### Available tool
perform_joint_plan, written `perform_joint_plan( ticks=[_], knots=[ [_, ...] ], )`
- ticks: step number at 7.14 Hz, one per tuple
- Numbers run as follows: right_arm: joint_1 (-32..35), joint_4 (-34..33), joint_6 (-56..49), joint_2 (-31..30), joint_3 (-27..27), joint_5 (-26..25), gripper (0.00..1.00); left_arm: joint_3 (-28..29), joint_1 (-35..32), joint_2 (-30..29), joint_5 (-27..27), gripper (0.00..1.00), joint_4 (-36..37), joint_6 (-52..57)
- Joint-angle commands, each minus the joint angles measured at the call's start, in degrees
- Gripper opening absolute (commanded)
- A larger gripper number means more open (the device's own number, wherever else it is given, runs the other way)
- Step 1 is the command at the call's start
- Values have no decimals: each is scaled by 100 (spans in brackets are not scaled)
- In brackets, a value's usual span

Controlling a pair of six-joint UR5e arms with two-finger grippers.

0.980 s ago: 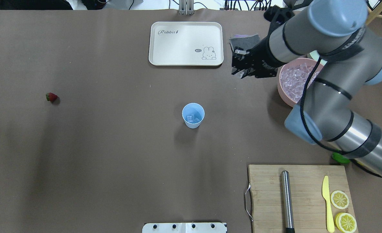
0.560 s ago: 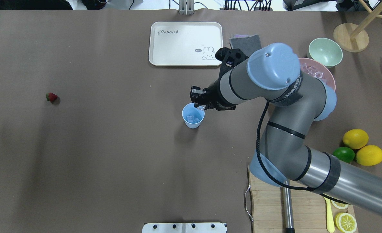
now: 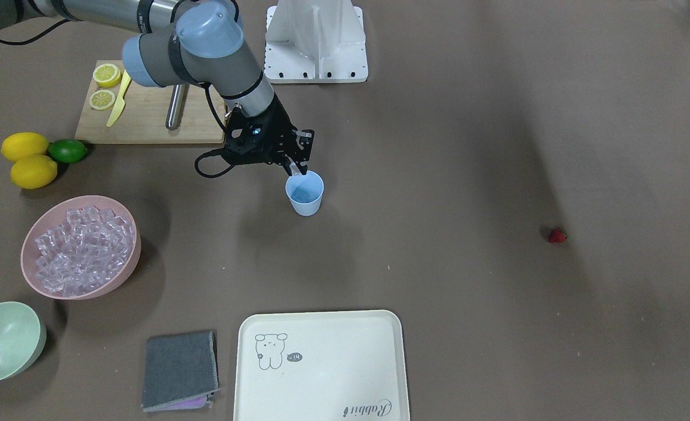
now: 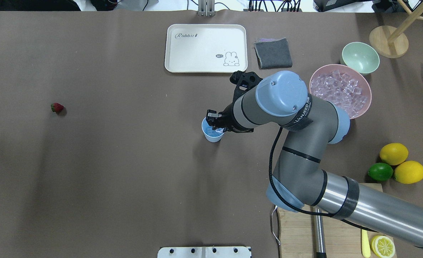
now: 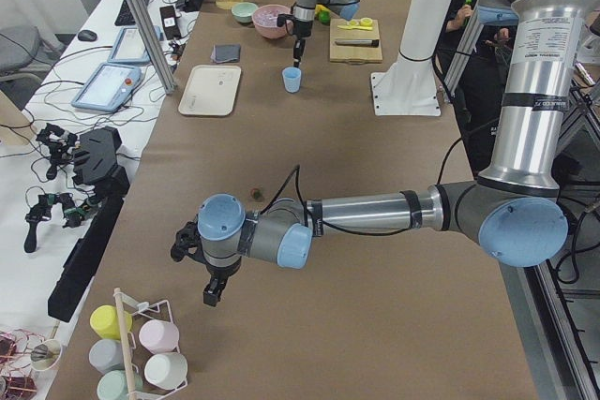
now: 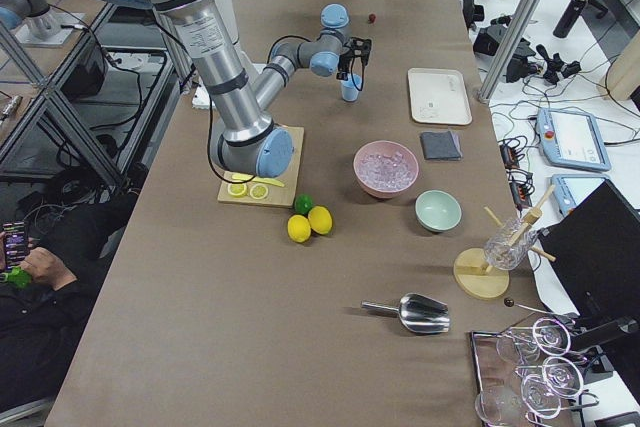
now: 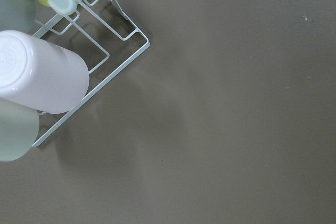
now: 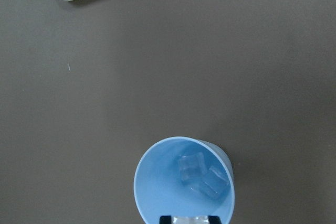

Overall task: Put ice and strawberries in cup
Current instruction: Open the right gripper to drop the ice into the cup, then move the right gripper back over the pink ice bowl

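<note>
While the right gripper [image 3: 295,168] hangs tip-down over the cup [image 3: 306,202], its two fingers are pinched on one clear piece of ice [image 8: 189,220], held right at the rim on the side nearest the arm. Straight below the tips, the cup stands upright on the brown table with two more cubes [image 8: 191,167] lying in its bottom, touching each other. Back behind the wrist, on the arm's own side, sits the pink bowl [image 3: 136,257] heaped with cubes, well apart from the fingers. The strawberry [image 3: 557,235] lies alone on the table far out past the cup, on the side away from that arm, with nothing near it. Off beyond the gripper's tips is the cream tray [image 4: 170,50]. Down at the other end of the table the left gripper [image 5: 216,292] points at the tabletop just beside a wire rack [image 7: 147,40] of mugs; from where it can be seen I cannot tell whether its fingers are apart or together.
</note>
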Motion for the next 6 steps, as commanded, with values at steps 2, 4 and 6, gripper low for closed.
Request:
perform_joint_plan(
  ticks=[2,4,6],
  knots=[
    [-12,94,17,12,-108,-6,0,41,0,-9,0,98,-9,9],
    [-12,42,43,187,-116,-15,0,67,0,-17,0,98,-9,9],
    [31,32,43,162,-125,-24,84,76,0,-26,0,98,-9,9]
  ],
)
